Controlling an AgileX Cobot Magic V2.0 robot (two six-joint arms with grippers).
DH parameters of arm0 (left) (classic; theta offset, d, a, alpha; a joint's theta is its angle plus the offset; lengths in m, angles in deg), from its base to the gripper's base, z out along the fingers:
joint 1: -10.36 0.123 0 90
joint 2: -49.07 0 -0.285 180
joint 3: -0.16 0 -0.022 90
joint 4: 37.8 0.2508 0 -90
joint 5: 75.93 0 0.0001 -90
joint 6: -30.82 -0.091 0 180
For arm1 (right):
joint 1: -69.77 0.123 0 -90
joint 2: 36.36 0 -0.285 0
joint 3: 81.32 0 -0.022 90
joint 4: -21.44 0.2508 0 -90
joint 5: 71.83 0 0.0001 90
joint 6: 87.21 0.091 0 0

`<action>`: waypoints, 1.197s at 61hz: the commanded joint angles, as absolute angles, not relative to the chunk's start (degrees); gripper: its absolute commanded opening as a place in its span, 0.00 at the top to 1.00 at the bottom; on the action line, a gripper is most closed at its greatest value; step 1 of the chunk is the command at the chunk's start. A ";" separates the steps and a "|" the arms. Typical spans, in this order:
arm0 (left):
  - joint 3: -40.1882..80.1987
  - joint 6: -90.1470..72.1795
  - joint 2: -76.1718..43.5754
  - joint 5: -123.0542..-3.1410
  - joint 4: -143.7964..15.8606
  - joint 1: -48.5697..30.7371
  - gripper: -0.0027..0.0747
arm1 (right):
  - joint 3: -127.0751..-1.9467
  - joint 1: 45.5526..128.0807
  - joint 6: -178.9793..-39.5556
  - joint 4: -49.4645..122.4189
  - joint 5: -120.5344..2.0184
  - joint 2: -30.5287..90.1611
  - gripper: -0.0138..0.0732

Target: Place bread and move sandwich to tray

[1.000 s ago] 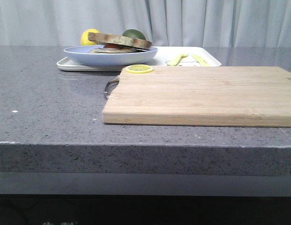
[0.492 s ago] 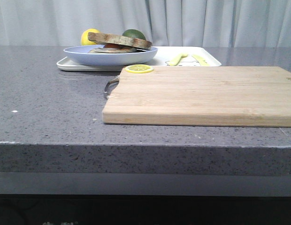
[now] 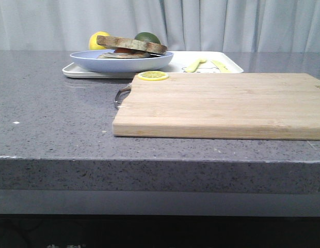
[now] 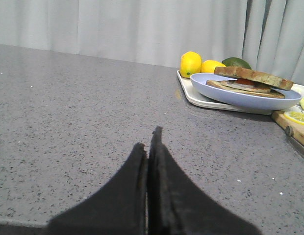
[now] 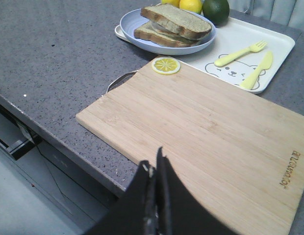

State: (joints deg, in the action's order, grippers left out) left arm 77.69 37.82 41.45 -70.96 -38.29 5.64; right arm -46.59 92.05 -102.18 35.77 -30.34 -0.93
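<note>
**Sandwich on tray, both hands idle**

Right wrist view is showing the sandwich (image 5: 174, 24) sitting on its blue plate (image 5: 137, 18), which is resting on the tray (image 5: 279, 44), well ahead of the right hand (image 5: 155, 169), whose fingers are pressing together, holding nothing. The left hand (image 4: 148, 149) is likewise pinched closed and empty, hovering over the bare grey bench (image 4: 68, 112). One risk: the plate is overhanging the tray's rim, so a nudge might tip it. Pale curtains (image 3: 211, 23) are hanging behind; the cutting board (image 5: 201, 127) is lying just beyond the right hand.

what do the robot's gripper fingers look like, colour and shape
Only the fingers show, in the wrist views. The left gripper has two matte black fingers, broad at the base and curving to narrow tips. The right gripper looks alike: black, tapered, with a pale metallic strip along the inner seam. No cables or markings are visible, and the arms are out of view.
</note>
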 commanded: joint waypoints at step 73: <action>77.80 37.63 42.85 -76.27 -38.79 5.77 0.99 | -2.69 70.50 -102.23 43.44 -71.34 -30.22 0.92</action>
State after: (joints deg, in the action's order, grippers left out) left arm 77.69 37.82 41.45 -70.96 -38.29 5.64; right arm -2.56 70.55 -102.18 43.25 -66.28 -29.12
